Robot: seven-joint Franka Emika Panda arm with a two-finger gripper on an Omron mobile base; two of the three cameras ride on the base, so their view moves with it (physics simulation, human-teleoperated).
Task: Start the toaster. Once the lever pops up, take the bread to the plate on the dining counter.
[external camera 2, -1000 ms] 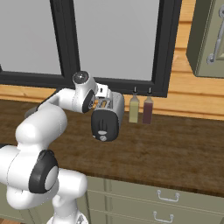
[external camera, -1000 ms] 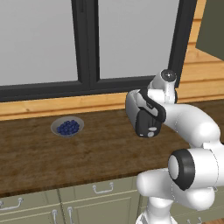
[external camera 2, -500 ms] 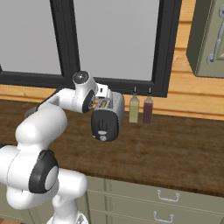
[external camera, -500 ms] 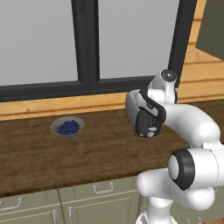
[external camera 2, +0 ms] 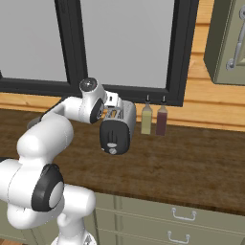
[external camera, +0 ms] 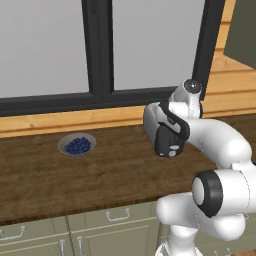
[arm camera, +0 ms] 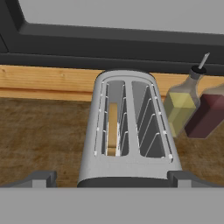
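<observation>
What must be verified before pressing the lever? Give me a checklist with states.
1. Bread seated in the left slot of the toaster: ok.
2. Gripper with jaws open, nothing held: ok.
3. Gripper lined up over the toaster's near end: ok.
4. Lever position, up or down: cannot tell.
5. Bottles stand beside the toaster, apart from the near end: ok.
6. Bowl of blueberries far from the arm's path: ok.
</observation>
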